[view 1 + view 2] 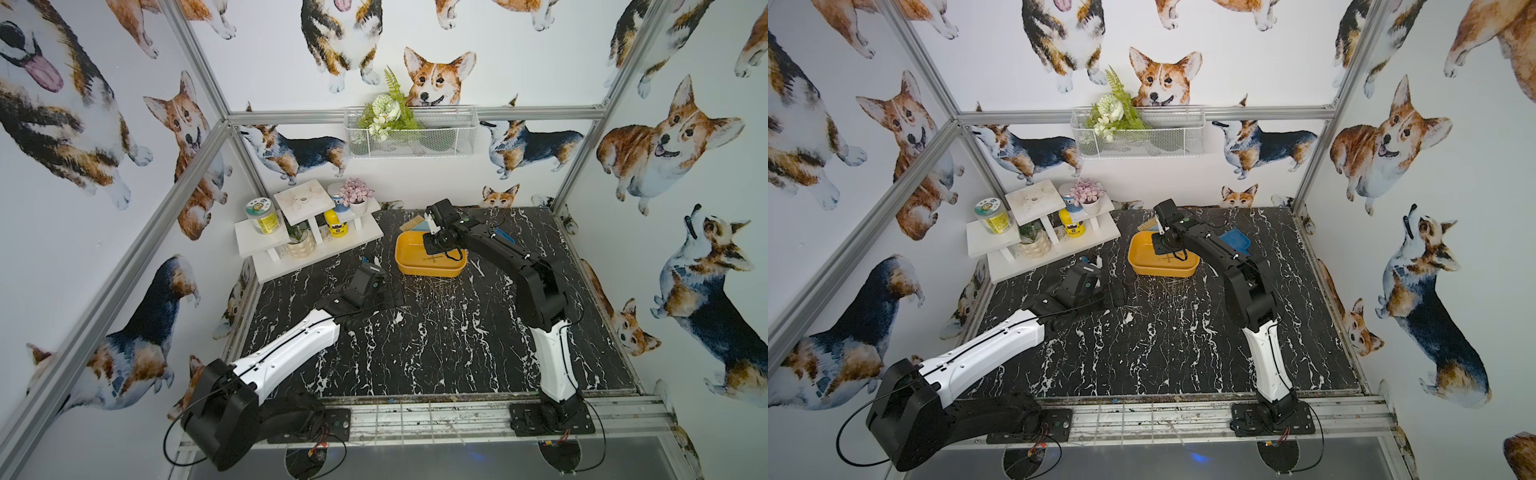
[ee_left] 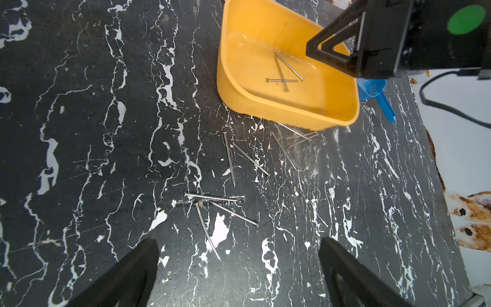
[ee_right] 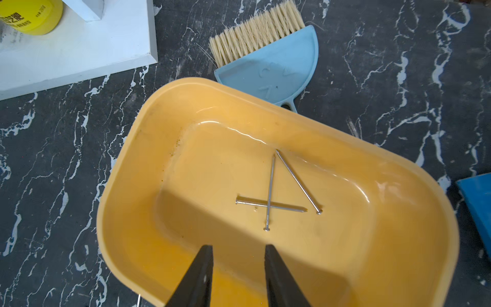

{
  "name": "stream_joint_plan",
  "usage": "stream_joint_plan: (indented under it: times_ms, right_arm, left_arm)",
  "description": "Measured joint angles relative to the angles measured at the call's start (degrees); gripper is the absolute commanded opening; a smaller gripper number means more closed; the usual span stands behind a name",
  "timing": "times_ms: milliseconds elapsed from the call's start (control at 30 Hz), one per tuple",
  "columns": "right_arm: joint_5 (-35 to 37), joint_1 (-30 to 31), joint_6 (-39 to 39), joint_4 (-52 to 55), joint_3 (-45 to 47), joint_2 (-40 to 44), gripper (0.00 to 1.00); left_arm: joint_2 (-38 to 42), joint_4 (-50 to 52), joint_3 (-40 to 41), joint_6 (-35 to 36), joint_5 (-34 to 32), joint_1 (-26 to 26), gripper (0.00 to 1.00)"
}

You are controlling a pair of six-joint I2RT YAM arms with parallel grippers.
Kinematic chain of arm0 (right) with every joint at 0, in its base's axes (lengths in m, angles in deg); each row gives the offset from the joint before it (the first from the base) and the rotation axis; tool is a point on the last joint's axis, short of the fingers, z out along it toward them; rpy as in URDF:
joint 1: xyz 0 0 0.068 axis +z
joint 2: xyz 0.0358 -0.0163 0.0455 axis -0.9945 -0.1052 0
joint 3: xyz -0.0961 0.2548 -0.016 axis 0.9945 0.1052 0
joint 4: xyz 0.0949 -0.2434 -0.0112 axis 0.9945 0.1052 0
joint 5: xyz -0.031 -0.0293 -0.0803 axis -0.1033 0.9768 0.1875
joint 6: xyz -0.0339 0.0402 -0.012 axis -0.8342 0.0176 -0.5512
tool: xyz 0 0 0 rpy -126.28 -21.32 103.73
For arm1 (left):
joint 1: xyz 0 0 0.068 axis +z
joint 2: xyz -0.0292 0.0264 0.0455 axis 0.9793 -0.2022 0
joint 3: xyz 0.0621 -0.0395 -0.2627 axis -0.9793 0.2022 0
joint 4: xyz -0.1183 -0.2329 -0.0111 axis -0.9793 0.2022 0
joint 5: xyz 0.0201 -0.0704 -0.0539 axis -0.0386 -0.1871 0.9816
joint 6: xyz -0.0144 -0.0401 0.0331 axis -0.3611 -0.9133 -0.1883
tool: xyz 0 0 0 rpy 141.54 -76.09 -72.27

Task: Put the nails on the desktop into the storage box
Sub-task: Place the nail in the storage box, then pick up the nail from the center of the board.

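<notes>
Setting: a black marble-patterned desktop (image 1: 436, 353) with white veins, boxed in by aluminium rails and corgi-print walls.
Right gripper: the right gripper (image 3: 238, 247) hangs over the storage box (image 3: 127, 164), just above centre in both top views. Its jaws are parted a little and nothing sits between them.
Left gripper: the left gripper (image 2: 238, 240) is spread wide and empty, low over the desktop, left of centre in both top views.
Nails in the box: three nails (image 3: 269, 196) lie flat on the tub floor; two cross and the third leans in beside them.
Nails on the desktop: loose nails remain below the box in the top views. One cluster (image 2: 212, 198) lies just ahead of the left fingertips, a pair (image 2: 229, 159) lies further on, and a few (image 2: 297, 135) lie against the tub's near wall.
Handling: the nails look light, stiff, smooth and very thin. They probably roll or pivot under a glancing touch and are hard to get beneath on the flat surface.
Where to hold: mid-shaft, with the jaws set across the nail, seems safest. A grip near the head or tip would likely let it swing.
Risk: overlapping nails may come up together or slip out, and the white veins can be mistaken for shafts.
Nearby: a pale blue hand brush (image 3: 273, 63) lies just beyond the tub, a blue dustpan (image 3: 475, 210) beside it, and a white tiered shelf (image 3: 79, 53) stands apart.
</notes>
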Motion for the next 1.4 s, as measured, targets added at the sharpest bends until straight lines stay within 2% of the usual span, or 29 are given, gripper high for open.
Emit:
stream_joint_plan:
  times_ms: [200, 467, 667, 967, 1400]
  right_arm:
    - [-0.1, 1.6, 0.0, -1.0, 9.0, 8.3, 0.39]
    - [-1.5, 8.7, 0.5, -4.8, 25.9, 18.8, 0.37]
    - [-2.1, 13.7, 2.9, -7.2, 34.3, 21.9, 0.35]
    - [-3.0, 18.7, 5.1, -9.6, 38.4, 21.8, 0.34]
    - [-3.1, 19.6, 5.9, -10.0, 37.8, 17.1, 0.33]
  left_arm:
    - [1.0, 0.2, 1.1, -0.4, 0.0, 0.0, 0.99]
    - [4.0, 0.8, 3.9, -0.7, -0.5, 0.0, 0.99]
    - [7.7, 1.4, 6.9, -0.7, -1.3, 0.0, 0.99]
    - [13.0, 3.3, 11.5, -1.9, -1.7, 0.0, 0.99]
    - [17.8, 4.3, 14.4, -2.9, -2.5, 0.0, 1.00]
